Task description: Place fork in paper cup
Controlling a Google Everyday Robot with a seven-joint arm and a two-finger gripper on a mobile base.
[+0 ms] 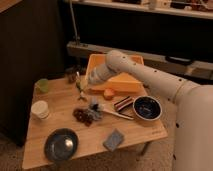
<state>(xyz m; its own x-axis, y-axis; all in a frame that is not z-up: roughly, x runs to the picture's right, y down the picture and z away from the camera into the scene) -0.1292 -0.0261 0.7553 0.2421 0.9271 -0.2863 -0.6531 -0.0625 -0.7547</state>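
Surface (92, 134) layout, pincer (82, 88) mid-rear
Paper cup (40, 109) at left edge; pincer behind-right of it, just left of bin (120, 82); bowl (147, 107) at right; plate (61, 144) front-left.

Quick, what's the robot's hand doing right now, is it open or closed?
Gripper: closed, over the table beside the orange bin; it appears to hold a utensil.
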